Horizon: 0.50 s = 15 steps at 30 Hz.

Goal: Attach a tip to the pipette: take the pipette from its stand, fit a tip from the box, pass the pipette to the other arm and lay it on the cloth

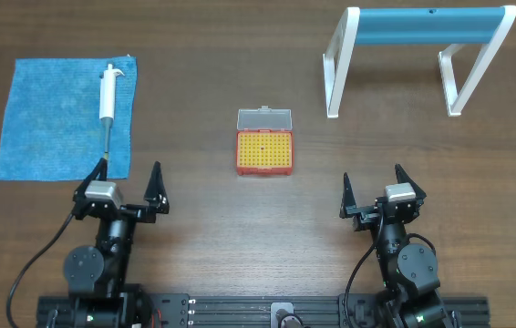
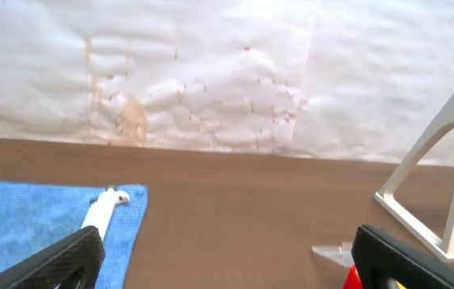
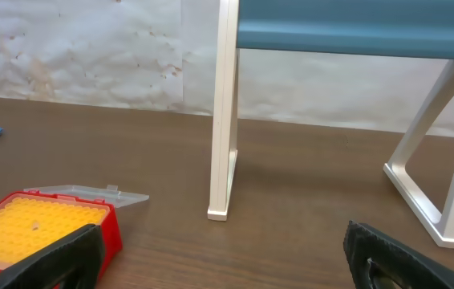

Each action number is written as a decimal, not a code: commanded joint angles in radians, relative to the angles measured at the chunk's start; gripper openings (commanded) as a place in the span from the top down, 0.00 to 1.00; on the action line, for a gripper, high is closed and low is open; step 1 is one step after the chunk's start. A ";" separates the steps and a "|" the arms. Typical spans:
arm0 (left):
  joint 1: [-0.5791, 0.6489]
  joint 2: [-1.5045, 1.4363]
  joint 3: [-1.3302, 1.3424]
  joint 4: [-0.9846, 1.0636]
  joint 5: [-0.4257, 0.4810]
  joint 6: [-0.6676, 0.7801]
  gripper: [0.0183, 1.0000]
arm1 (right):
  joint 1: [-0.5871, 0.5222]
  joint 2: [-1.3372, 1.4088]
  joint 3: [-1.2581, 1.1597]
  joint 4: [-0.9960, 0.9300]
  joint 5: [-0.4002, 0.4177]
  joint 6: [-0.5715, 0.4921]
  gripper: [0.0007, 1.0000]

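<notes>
A white pipette (image 1: 108,98) with a tip on its lower end lies on the blue cloth (image 1: 48,118) at the far left; its top (image 2: 103,213) shows on the cloth (image 2: 26,217). The red tip box (image 1: 263,150) with yellow tips and a clear lid folded back sits mid-table (image 3: 42,229). The white-legged stand with a teal bar (image 1: 422,27) stands at the far right (image 3: 355,32). My left gripper (image 1: 119,189) rests open near the front, just below the cloth's corner. My right gripper (image 1: 372,191) is open too, near the front right.
Bare brown table lies between the box and both grippers. The stand's white legs (image 3: 225,120) rise ahead of the right gripper. A pale wall (image 2: 211,72) backs the table's far edge.
</notes>
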 commanded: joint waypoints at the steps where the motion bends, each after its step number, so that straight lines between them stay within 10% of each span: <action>1: 0.002 -0.011 -0.006 -0.132 0.011 -0.015 0.00 | 0.001 -0.003 -0.006 -0.002 -0.004 0.004 0.02; 15: 0.002 -0.011 -0.006 -0.153 0.011 -0.015 0.00 | 0.001 -0.003 -0.006 -0.002 -0.004 0.004 0.02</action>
